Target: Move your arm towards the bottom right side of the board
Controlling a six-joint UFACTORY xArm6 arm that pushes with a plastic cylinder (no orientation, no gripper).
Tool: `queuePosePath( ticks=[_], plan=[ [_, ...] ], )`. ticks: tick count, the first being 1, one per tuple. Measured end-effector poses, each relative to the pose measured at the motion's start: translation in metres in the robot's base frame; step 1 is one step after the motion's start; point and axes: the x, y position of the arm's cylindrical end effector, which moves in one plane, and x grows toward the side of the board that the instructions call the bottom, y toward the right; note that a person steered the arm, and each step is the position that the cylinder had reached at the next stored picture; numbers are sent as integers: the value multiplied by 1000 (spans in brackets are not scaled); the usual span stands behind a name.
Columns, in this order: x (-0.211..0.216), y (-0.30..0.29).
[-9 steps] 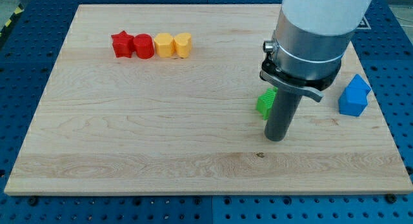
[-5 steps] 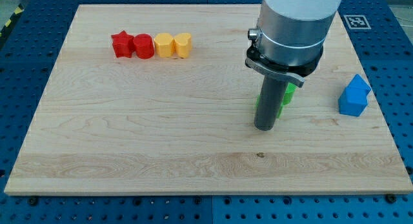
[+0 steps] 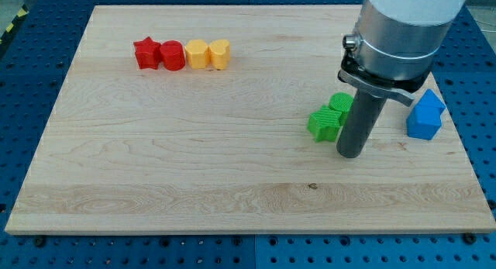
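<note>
Rod with my tip (image 3: 350,154) on the wooden board (image 3: 194,160), holding nothing, just right of two green blocks (image 3: 329,118), two blue blocks (image 3: 425,115) further right, red star (image 3: 145,53), red block (image 3: 172,56) and two yellow blocks (image 3: 208,54) in a row at top left

Relative to the two blue blocks: two green blocks (image 3: 330,116) sit left; red-and-yellow row (image 3: 182,54) far upper-left.

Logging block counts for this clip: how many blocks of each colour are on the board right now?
Red: 2, a red star and a red block
Yellow: 2, a yellow block and a yellow heart
Green: 2, a green star and a green block
Blue: 2, a blue cube and a blue triangle
Total: 8
</note>
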Motion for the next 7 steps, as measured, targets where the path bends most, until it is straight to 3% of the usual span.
queuePosePath(
  ticks=[7],
  plan=[
    [22,79]
  ],
)
